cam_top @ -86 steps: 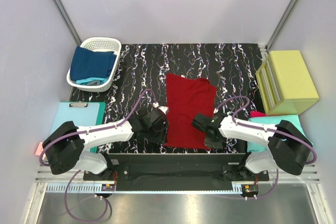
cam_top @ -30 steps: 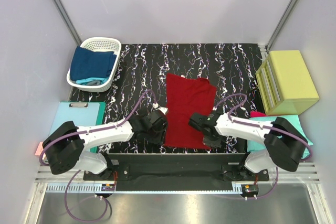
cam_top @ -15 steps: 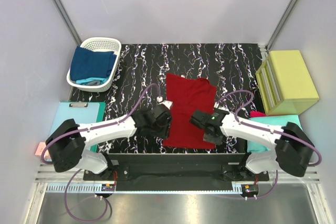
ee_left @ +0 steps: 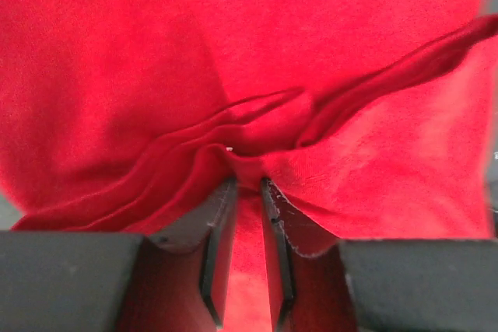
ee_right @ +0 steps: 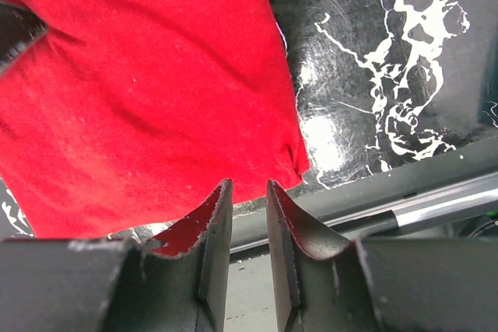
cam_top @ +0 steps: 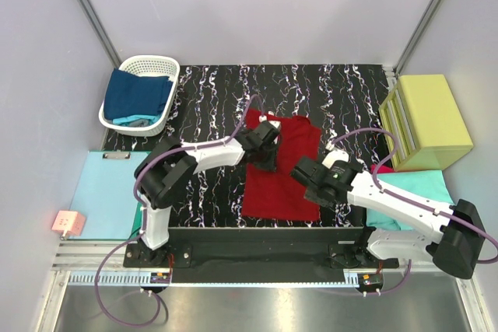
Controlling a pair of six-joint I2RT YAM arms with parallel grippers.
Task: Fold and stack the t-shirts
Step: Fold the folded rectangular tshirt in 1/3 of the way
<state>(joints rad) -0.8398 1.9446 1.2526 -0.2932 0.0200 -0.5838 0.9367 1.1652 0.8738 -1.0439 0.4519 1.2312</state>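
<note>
Cloth bunched into ridges is seen only in the left wrist view, where the left gripper (ee_left: 247, 192) is closed down to a slit on a raised fold of the dark red t-shirt (ee_left: 233, 60). From the overhead view only that gripper's place over the shirt's left side can be made out. In the right wrist view the right gripper (ee_right: 249, 192) is seen narrowly parted at the shirt's near right corner; the grey table edge shows through the gap and nothing is clamped. The shirt is laid mid-way across the black marbled table (cam_top: 210, 91), its long axis running from near edge to far, the far end leaning slightly right. Collar and hem cannot be told apart. At far left a white basket (cam_top: 152, 60) is filled with a navy blue t-shirt (cam_top: 136, 92) over teal cloth (cam_top: 131, 120). At far right the contents of the yellow-green box (cam_top: 432, 118) are hidden.
</note>
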